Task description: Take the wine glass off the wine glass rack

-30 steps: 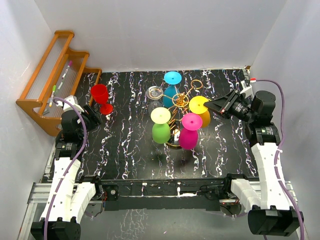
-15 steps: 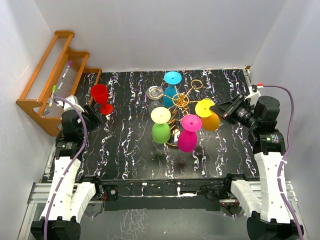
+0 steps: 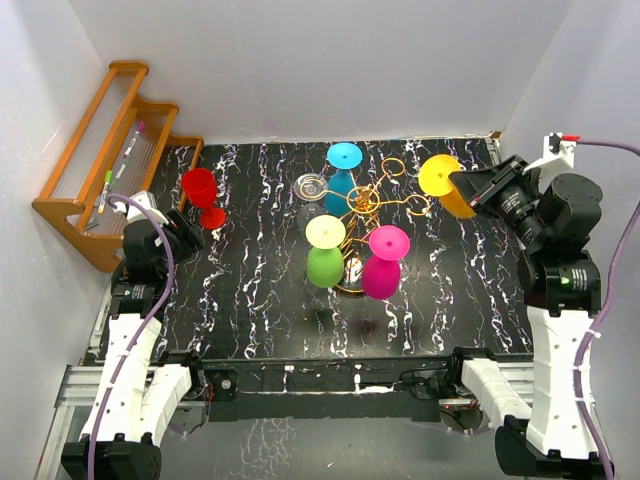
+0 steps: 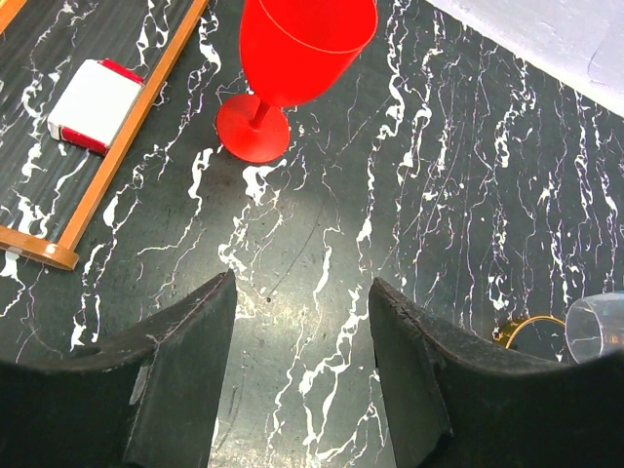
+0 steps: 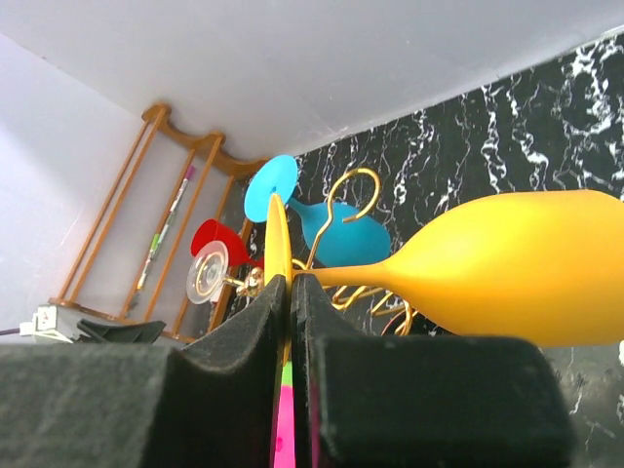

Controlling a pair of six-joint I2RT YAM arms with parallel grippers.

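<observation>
Holding the yellow wine glass (image 3: pixel 440 178) in clamped right fingers (image 5: pixel 409 400), seemingly off the wine glass rack (image 3: pixel 362 203); left fingers (image 4: pixel 175 380) gaping, idle.

The yellow wine glass (image 3: pixel 436 175) is being carried away from the wine glass rack (image 3: pixel 362 203) by the right gripper (image 3: pixel 462 188), with the rim of its foot being kept pinched between the jaws. A second ago it was hanging next to the pink glass (image 3: pixel 381 262); now it is being held clear of the rack, well to the right and nearer the back, still upside down. The right arm (image 3: pixel 560 300) is being drawn back and raised, and a gold ring loop (image 3: pixel 418 207) is being uncovered.
</observation>
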